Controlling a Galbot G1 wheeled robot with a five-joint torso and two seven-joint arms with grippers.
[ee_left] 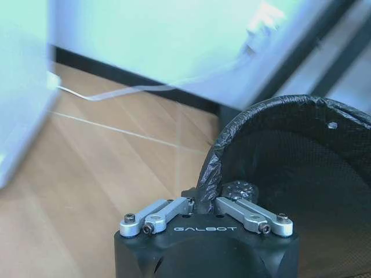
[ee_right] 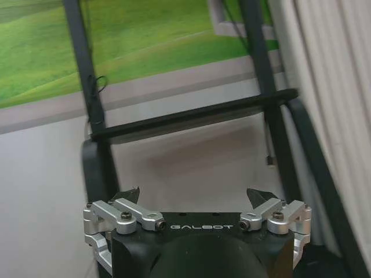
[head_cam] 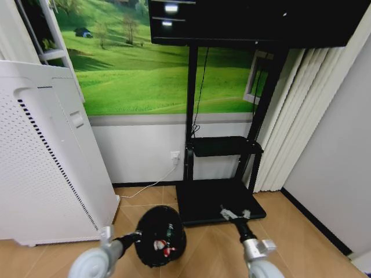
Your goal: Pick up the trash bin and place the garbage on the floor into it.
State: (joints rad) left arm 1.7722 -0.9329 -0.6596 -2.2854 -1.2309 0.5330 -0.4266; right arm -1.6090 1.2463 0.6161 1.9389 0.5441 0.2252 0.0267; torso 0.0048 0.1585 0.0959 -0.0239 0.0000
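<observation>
Trash bin (head_cam: 160,234) is seen tilted toward the camera in the head view, low in front of the robot, just beside the white perforated appliance (head_cam: 40,168) and just in front of the black base of the TV stand (head_cam: 217,200). Its rim is pinched by the left hand (ee_left: 206,202), whose fingers are pressed together on the black liner at the edge of the bin. Whether the bin is lifted clear of the floor (head_cam: 301,231) or rests on it cannot be told. Inside the bin, small red-and-white pieces of garbage (head_cam: 164,248) and a touch of green can be made out; how many pieces lie there cannot be told.

The right hand (ee_right: 197,200) is held with its fingers spread and nothing between them, hovering in front of the TV stand, near the right of the bin but apart from it.

The step in hand is judged to be late: the bin is gripped and at least some litter is already inside, and no litter is visible on the bare parquet. The next move is judged to call for a check of the floor for any remaining piece, with the bin kept level enough that nothing spills out.

The word "GALBOT" is printed on both wrist housings. No label on the litter can be read.
</observation>
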